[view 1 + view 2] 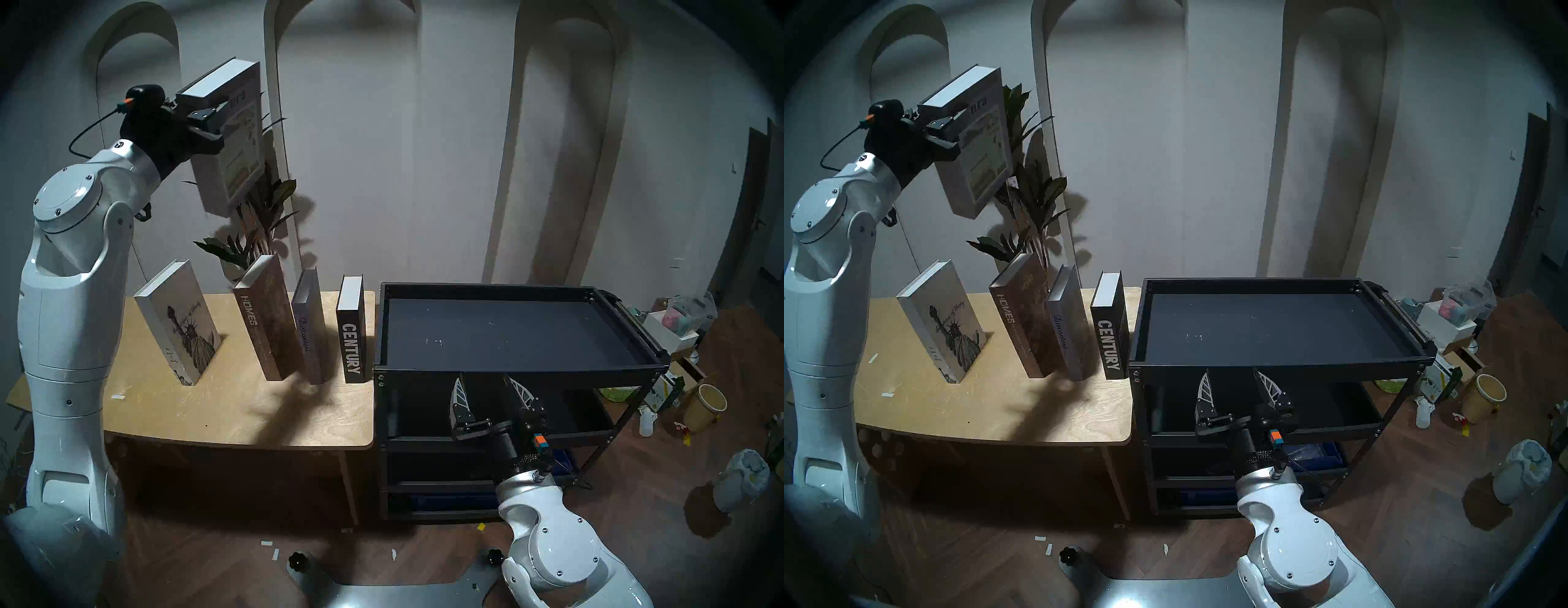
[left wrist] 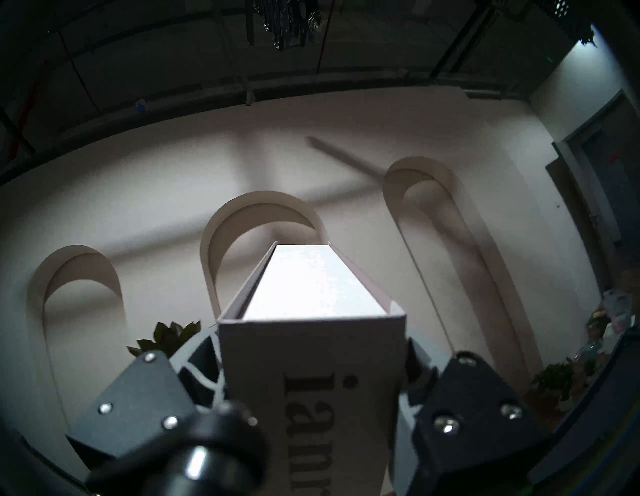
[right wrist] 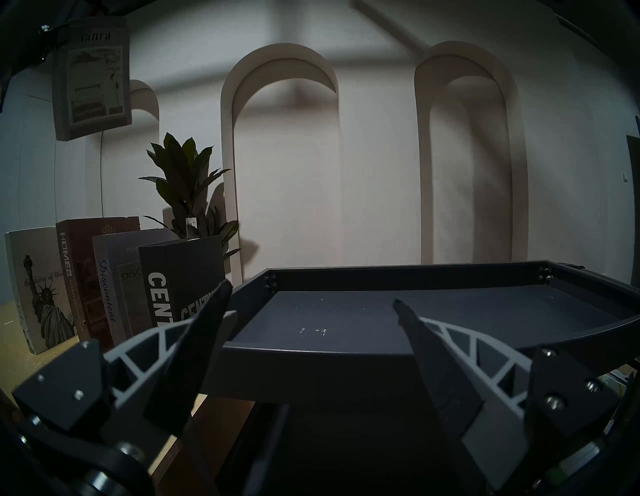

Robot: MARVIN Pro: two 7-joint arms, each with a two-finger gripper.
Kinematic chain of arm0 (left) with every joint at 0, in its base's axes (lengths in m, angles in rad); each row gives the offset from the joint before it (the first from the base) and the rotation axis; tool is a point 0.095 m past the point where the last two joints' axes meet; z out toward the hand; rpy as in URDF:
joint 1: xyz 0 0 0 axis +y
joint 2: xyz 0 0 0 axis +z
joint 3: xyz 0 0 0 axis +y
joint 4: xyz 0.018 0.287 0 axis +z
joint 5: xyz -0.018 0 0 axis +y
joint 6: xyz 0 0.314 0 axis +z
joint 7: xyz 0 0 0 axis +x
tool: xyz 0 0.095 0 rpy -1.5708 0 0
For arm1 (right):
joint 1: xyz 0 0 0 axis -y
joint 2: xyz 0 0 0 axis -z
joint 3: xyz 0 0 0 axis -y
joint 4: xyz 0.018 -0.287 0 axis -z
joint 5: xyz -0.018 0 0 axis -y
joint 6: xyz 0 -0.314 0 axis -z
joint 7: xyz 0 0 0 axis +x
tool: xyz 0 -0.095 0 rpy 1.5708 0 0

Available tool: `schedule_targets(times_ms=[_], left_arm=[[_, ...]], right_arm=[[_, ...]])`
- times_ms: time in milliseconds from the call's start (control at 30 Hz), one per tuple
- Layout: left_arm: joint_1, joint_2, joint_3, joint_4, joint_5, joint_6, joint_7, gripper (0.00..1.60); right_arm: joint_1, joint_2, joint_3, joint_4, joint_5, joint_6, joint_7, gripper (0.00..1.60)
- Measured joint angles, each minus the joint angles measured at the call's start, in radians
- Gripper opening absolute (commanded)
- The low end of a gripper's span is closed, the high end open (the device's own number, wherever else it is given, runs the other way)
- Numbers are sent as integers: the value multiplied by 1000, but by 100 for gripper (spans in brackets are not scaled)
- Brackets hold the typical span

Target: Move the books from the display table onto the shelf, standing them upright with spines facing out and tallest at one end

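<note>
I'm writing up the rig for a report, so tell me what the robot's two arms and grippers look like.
Both arms have glossy white shells with round joint caps and silver collars at black wrists. Left gripper and right gripper are black, with dark fingers backed by white lattice ribs. Each wrist carries a small orange plug and a thin black cable.

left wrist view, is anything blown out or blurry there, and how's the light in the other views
Left wrist view: the page edge of the grey "ianra" book is blown out white, and the dark mount at the bottom is out of focus. Head views: dim, dark fisheye rim, heavy shadow across the display table. Right wrist view: dim overall, the right hand nearly silhouetted against the shelf.
</note>
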Motion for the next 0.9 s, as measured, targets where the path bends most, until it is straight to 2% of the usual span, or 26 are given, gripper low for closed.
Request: schedule_targets(times_ms=[200,567,900], left_arm=[[-47,-66,93,-31,-43,74,44,0],[-130,-179,273,-24,-51,211,166,0],[-179,-283,360,44,-28,338,323,0]], right_arm=[[3,4,-3,3,3,0,-5,160],[9,11,-9,7,7,0,-14,160],[13,18,-13,8,11,0,-20,160]])
